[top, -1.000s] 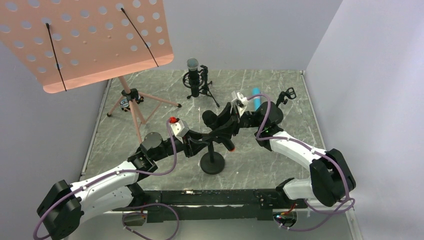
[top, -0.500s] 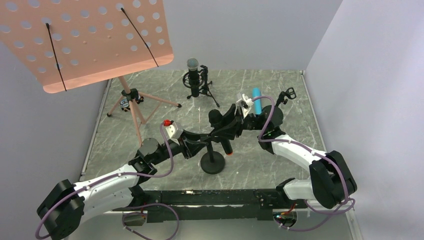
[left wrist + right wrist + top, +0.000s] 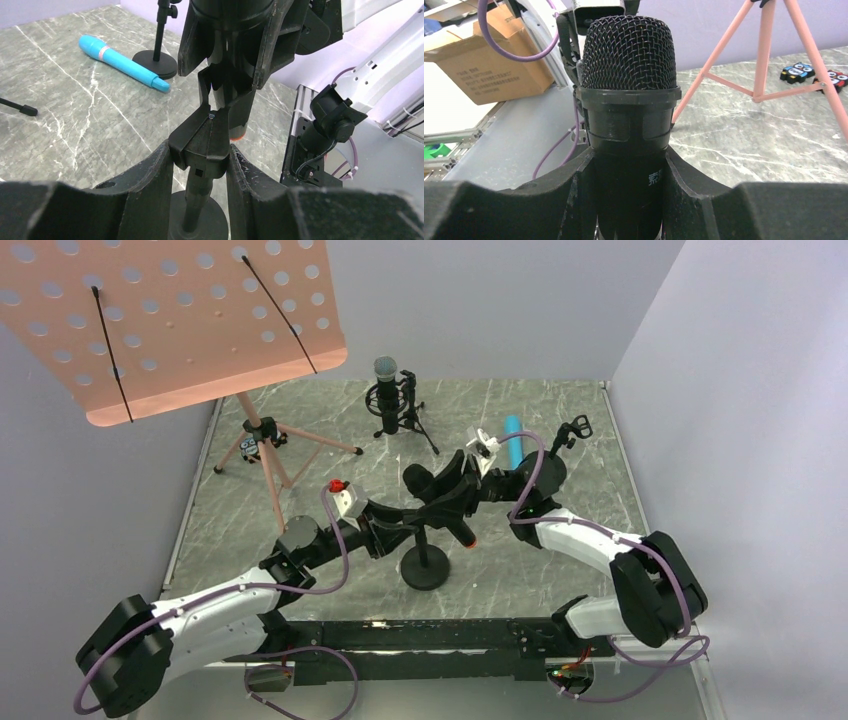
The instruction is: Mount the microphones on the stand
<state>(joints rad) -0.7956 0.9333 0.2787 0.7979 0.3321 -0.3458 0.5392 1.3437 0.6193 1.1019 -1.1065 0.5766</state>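
My right gripper (image 3: pixel 452 490) is shut on the all-black microphone (image 3: pixel 437 502), which tilts from its head at the upper left down to its orange end (image 3: pixel 463 537). In the right wrist view the fingers (image 3: pixel 574 195) clamp its body below the black mesh head (image 3: pixel 629 50). My left gripper (image 3: pixel 200 155) is shut on the clip (image 3: pixel 200 140) of the round-base stand (image 3: pixel 425 568). The microphone's lower body (image 3: pixel 230 65) rests right above that clip. The blue microphone (image 3: pixel 513 435) lies on the table. The silver-mesh microphone (image 3: pixel 386 388) stands in a small tripod stand.
A pink music stand (image 3: pixel 170 320) on a tripod (image 3: pixel 262 445) fills the back left. Another small black stand (image 3: pixel 573 430) is near the blue microphone at the back right. Grey walls close the table at the back and right.
The right gripper swung the black microphone a little more upright, then back to its tilt over the clip. The left arm shifted slightly left, still holding the stand.
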